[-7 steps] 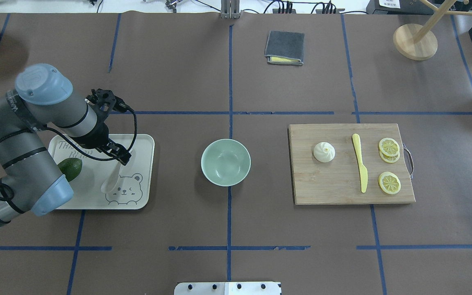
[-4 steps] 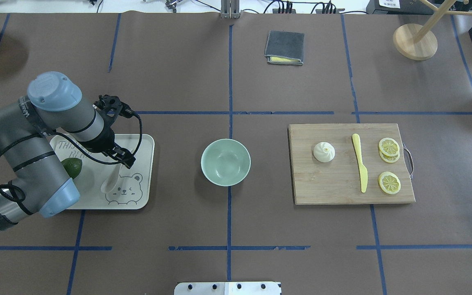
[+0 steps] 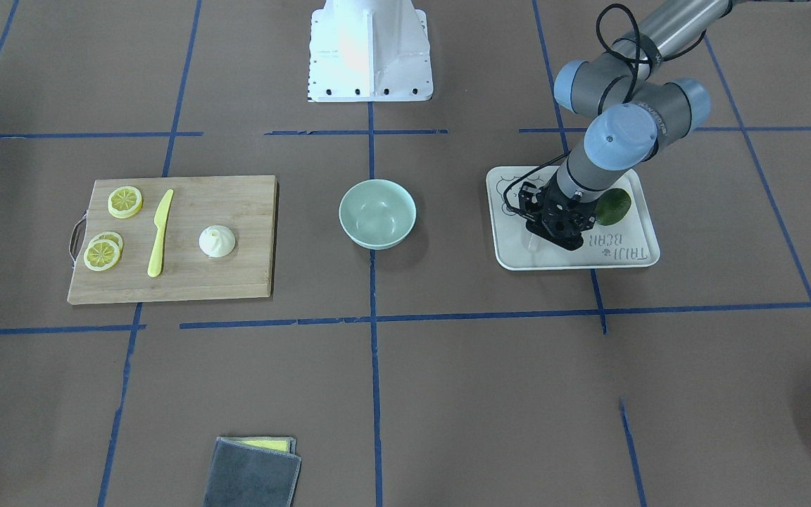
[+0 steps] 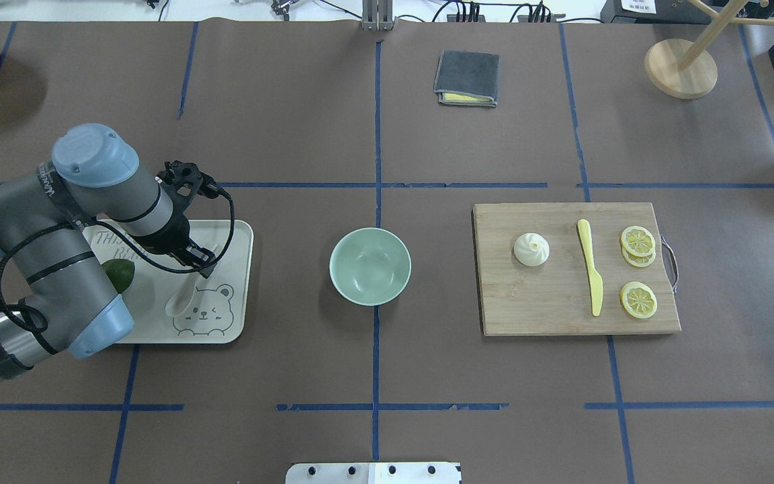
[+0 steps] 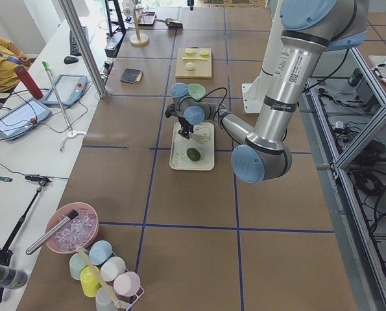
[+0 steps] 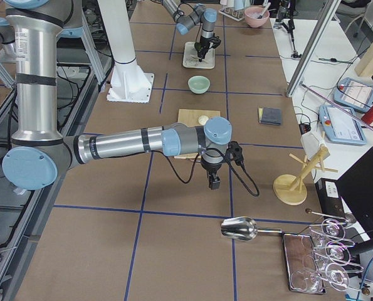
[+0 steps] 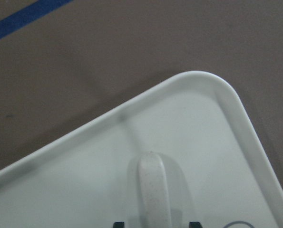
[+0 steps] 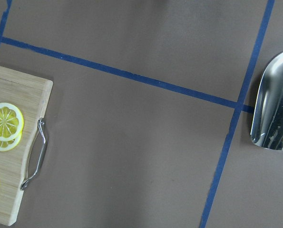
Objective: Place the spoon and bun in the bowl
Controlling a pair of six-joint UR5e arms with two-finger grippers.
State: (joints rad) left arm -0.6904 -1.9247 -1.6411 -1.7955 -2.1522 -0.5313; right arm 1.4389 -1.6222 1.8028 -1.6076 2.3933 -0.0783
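Overhead exterior view shows us the big brown table [image 4: 293, 134]. On its right side lies a wooden board [image 4: 535, 302], and on its left side a white tray [image 4: 242, 269]. The green bowl [image 4: 370, 266] sits between them. The left claw [image 4: 205, 267] hangs low over the tray. It is spread, with one finger on each side of the handle of the spoon [image 4: 182, 299], which lies on the tray. The bun [image 4: 531, 249] sits on the board. We do not see the right claw [image 6: 214, 184] in this view, so we cannot tell if it is spread.
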